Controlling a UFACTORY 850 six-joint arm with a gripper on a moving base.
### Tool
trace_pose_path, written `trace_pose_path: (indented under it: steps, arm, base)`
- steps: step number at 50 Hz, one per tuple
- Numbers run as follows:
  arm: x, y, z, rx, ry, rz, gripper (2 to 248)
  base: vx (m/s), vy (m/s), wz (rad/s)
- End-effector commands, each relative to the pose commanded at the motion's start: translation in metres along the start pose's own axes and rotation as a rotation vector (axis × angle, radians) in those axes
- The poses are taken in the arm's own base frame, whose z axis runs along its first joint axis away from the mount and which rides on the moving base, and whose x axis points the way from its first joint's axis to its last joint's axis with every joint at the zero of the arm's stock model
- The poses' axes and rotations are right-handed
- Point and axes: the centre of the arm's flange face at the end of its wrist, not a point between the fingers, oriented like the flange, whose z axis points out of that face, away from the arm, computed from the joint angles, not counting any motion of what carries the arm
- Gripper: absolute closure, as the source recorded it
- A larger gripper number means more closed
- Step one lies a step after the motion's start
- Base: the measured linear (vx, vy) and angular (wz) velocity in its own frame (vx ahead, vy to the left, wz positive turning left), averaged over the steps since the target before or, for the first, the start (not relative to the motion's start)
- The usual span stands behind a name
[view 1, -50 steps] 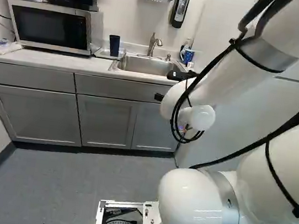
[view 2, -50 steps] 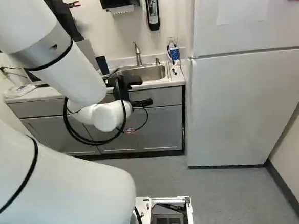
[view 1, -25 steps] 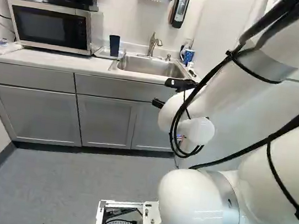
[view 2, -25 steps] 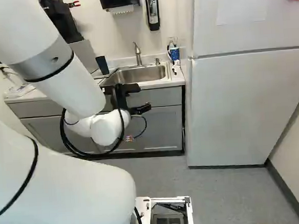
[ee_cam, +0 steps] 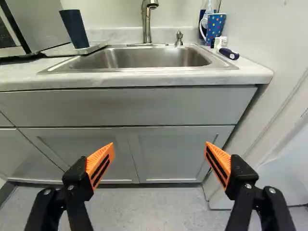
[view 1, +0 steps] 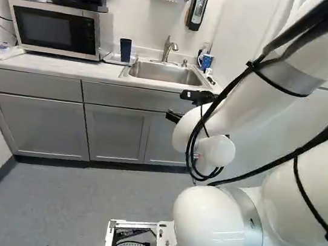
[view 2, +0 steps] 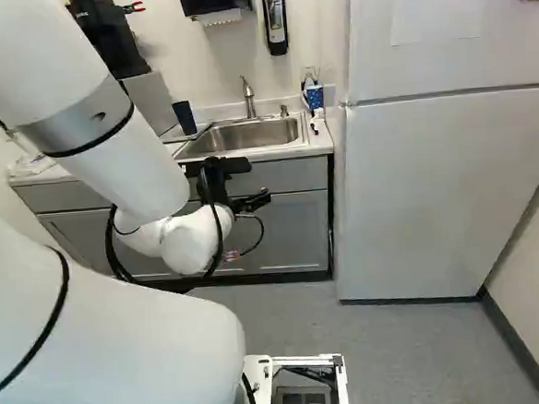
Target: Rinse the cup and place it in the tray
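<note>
Wrist view: your gripper [ee_cam: 160, 144] stands spread, short of the worktop's front edge [ee_cam: 144, 83]; reaching in low could clip it.

Countertop [ee_cam: 255, 72]: pale, lightly marbled, running above grey cabinets. I note a stainless steel sink [ee_cam: 139, 57] set into it, with a gooseneck faucet [ee_cam: 147, 24] at its back edge and a small pump dispenser [ee_cam: 179, 38] alongside. Shallow white tray [ee_cam: 98, 46] flat on the counter between sink and microwave [view 1: 54, 31]. Beyond the microwave, at the left of my left base view, crumpled clear plastic [view 1: 0, 51] (contents too small to tell). Opposite side of the sink: polka-dot blue mug [ee_cam: 216, 26], white handle, upright; near it, a dark-blue-handled brush [ee_cam: 228, 53].
</note>
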Motion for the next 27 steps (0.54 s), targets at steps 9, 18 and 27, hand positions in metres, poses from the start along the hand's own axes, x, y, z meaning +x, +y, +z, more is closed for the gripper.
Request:
trace_pose_path:
  steps: [9,18,27]
  arm:
    - [-0.0001,0.0000,-0.0001,0.000,0.000,0.000,3]
    - [-0.0001,0.0000,-0.0001,0.000,0.000,0.000,3]
    - [-0.0001,0.0000,-0.0001,0.000,0.000,0.000,3]
  base:
    - [0.000,0.000,0.000]
    - [0.000,0.000,0.000]
    - [0.000,0.000,0.000]
